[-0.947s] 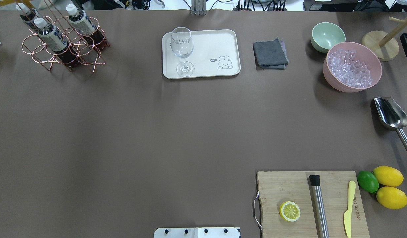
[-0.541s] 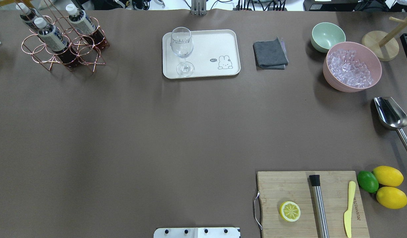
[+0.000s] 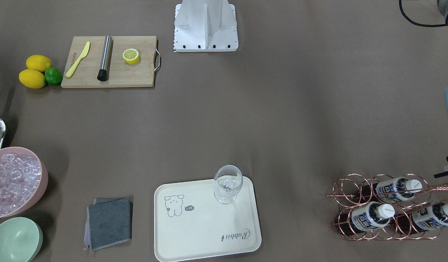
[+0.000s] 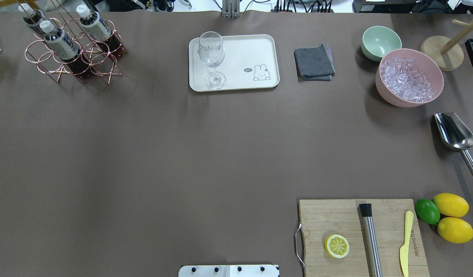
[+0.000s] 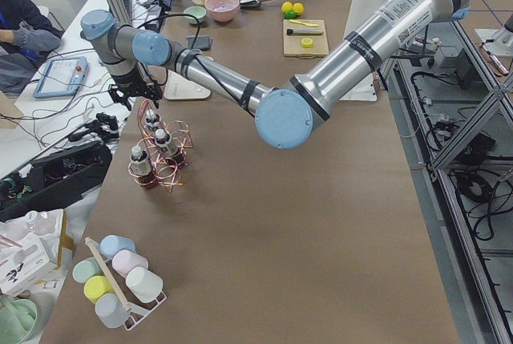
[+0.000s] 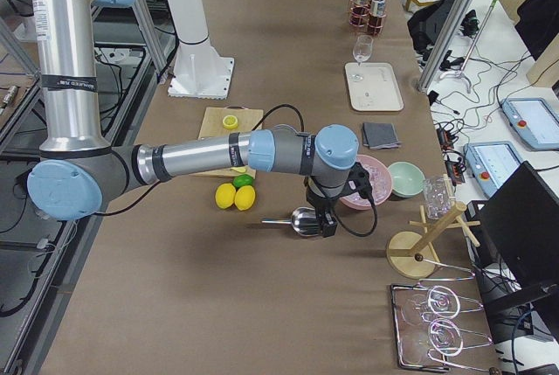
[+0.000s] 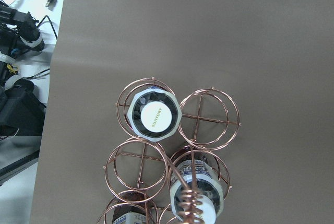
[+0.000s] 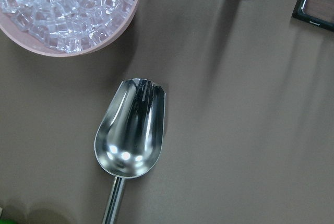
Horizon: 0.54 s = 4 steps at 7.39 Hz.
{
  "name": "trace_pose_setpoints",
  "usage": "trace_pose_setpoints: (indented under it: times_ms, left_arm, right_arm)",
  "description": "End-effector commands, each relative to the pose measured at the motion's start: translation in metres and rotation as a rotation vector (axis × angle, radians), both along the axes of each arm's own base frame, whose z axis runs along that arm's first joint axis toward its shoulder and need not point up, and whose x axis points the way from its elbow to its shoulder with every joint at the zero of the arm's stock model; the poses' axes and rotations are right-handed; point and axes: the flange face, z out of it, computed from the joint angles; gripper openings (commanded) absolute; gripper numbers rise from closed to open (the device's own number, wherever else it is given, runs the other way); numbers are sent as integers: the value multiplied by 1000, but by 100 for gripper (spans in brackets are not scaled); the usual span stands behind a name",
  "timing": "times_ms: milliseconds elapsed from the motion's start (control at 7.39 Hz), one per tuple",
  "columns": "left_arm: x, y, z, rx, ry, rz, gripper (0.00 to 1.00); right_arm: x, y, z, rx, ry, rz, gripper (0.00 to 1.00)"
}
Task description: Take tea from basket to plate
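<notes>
Inspection at this moment: all three bottles of tea (image 4: 62, 45) stand upright in ring cells of the basket (image 4: 48, 61), which sits at the table's (image 4: 182, 154) far left corner in the overhead view; the other cells hold nothing. The plate (image 4: 244, 50) lies well apart from the basket, at the far middle of the table, and carries only a wine glass (image 4: 212, 57) standing near its left edge. The left gripper (image 5: 135, 95) hangs above the basket in the left side view. Its wrist camera looks straight down on a white cap centred in one cell and shows no fingers, but the gripper is open. The right gripper (image 6: 327, 222) hangs over the steel scoop (image 4: 453, 132), just beside the pink bowl (image 4: 436, 92) of ice. It appears only in the right side view, and it is open too. Also noted on the table: a folded grey cloth (image 4: 314, 61) beside the plate, a green bowl (image 4: 380, 42) touching the pink one, and a board (image 4: 328, 219) bearing a half lemon (image 4: 337, 246), a steel rod (image 4: 371, 238) and a yellow knife (image 4: 405, 242). Two lemons (image 4: 450, 204) and a lime (image 4: 427, 211) lie just beside the board.
</notes>
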Motion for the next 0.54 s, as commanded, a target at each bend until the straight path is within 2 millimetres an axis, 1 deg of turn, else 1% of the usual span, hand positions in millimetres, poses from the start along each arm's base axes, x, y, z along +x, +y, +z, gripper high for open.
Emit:
trace_pose_setpoints:
  times_ms: [0, 135, 406]
  left_arm:
    - [-4, 20, 16, 45, -14, 27, 94]
    - [-5, 21, 22, 64, -29, 46, 94]
    - [-6, 20, 21, 73, -50, 45, 89]
  right_arm:
    - [0, 0, 1, -1, 0, 0, 100]
    - [0, 0, 2, -2, 0, 0, 100]
    - [0, 0, 2, -1, 0, 0, 100]
